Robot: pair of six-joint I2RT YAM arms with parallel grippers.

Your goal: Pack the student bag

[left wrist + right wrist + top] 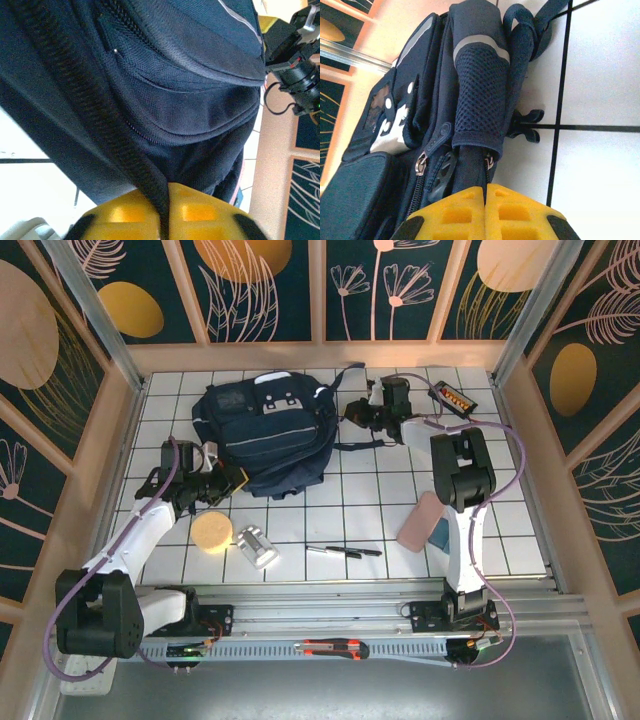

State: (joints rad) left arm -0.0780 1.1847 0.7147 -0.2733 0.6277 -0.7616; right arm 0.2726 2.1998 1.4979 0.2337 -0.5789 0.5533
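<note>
The student bag (268, 432), a big dark navy backpack with a pale stripe and a grey-white buckled patch, lies at the back middle of the tiled table. My left gripper (228, 480) sits at its near left corner. In the left wrist view the yellow fingers (120, 212) of the left gripper (167, 187) pinch a black ribbed strap (100, 105) of the bag. My right gripper (362, 418) is at the bag's right side. The right wrist view shows it (485, 189) shut at the zipper edge (489, 161) under a mesh side pocket (480, 95).
Near the front lie a round yellow sponge (211, 531), a flat silver object (257, 546), a black pen (345, 551) and a pink flat object (420, 522). A small black and orange device (455, 397) lies at the back right. A box cutter (335, 648) rests on the front rail.
</note>
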